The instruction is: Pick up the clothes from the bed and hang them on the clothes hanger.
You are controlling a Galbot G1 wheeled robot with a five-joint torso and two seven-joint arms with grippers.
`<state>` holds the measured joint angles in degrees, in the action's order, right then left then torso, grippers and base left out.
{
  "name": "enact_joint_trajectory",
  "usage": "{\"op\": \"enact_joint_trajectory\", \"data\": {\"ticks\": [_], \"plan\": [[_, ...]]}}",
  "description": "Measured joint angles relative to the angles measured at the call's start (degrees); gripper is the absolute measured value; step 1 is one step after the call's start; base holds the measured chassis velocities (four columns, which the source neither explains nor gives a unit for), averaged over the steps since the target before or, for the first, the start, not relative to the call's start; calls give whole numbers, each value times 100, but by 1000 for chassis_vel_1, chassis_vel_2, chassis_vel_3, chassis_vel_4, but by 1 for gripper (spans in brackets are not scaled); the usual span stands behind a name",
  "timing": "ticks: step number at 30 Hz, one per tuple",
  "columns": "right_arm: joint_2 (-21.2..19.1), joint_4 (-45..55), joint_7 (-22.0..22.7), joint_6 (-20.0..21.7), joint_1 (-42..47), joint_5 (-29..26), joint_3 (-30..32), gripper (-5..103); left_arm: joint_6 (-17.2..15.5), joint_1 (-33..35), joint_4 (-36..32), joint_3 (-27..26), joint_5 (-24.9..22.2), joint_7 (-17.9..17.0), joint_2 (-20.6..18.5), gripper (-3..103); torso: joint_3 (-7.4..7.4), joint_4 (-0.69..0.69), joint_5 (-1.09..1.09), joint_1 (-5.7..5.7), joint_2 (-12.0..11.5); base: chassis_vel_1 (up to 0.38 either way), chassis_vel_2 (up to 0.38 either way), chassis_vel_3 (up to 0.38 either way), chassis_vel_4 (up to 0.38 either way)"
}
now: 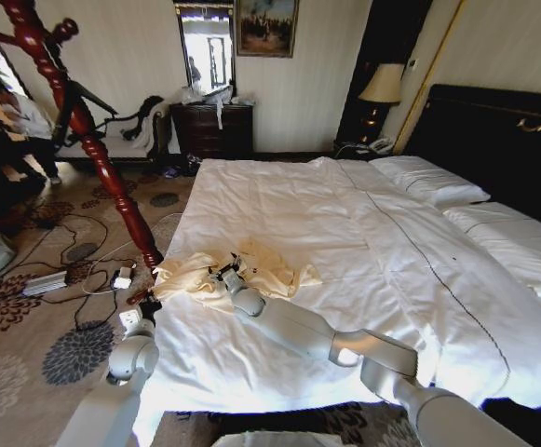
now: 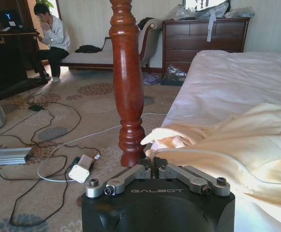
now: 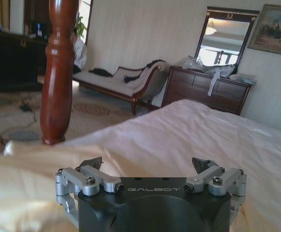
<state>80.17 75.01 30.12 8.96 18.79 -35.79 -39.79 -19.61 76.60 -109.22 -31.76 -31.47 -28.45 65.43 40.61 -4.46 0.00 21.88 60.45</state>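
Right gripper [image 1: 225, 273]: lowered over the cream clothes [image 1: 237, 272] at the near left corner of the bed [image 1: 344, 242]; fingers [image 3: 93, 164] spread wide apart in the right wrist view, nothing between them, pale fabric lying just under and ahead of them.

Left gripper [image 2: 153, 164]: low beside the bed's left edge, over the carpet; fingers drawn together, tips pinching a sleeve end of the clothes that hangs over the mattress edge.

Clothes: crumpled heap on the duvet, near the bed's left side.

Coat stand [image 1: 93, 140]: red-brown turned wooden post, tilted in the head view, foot on the carpet just beside the bed corner.

Cables [image 1: 84, 279]: loose on the patterned carpet, left of the stand.

Dresser [image 1: 212, 128]: dark wood, against the far wall beyond the bed.
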Motion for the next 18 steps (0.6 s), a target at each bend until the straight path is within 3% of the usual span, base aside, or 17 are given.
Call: {"op": "enact_joint_trajectory", "data": {"ticks": [4,7,8,11,13,15,17,18], "plan": [[-177,438,1,-143,44,-413,208,100,9,25,-7,-14,0,2,-6,1,0,-1,0,0,0,0,0,0,0],[-396,960,103,-196,221,-1183,621,100,10,-12,0,20,2,4,17,1,0,0,1,-1,0,0,0,0,0],[-396,960,103,-196,221,-1183,621,100,10,-12,0,20,2,4,17,1,0,0,1,-1,0,0,0,0,0],[-721,1374,389,17,457,-2132,940,100,7,-70,17,87,11,4,55,1,0,-1,1,0,0,0,0,0,0],[-803,1456,469,74,535,-2409,1008,100,5,-78,17,99,16,3,64,1,0,-2,1,0,0,0,0,0,0],[-953,1579,643,172,784,-3151,1183,100,-6,-95,21,124,31,2,97,1,0,-3,1,-1,0,0,0,0,0],[-958,1580,670,176,838,-3295,1224,100,-8,-96,21,126,35,2,103,1,0,-2,1,0,0,0,0,0,0],[-807,1465,796,165,972,-3791,1418,100,-15,-86,9,130,50,-4,109,1,0,0,1,-1,0,0,0,0,0]]}}
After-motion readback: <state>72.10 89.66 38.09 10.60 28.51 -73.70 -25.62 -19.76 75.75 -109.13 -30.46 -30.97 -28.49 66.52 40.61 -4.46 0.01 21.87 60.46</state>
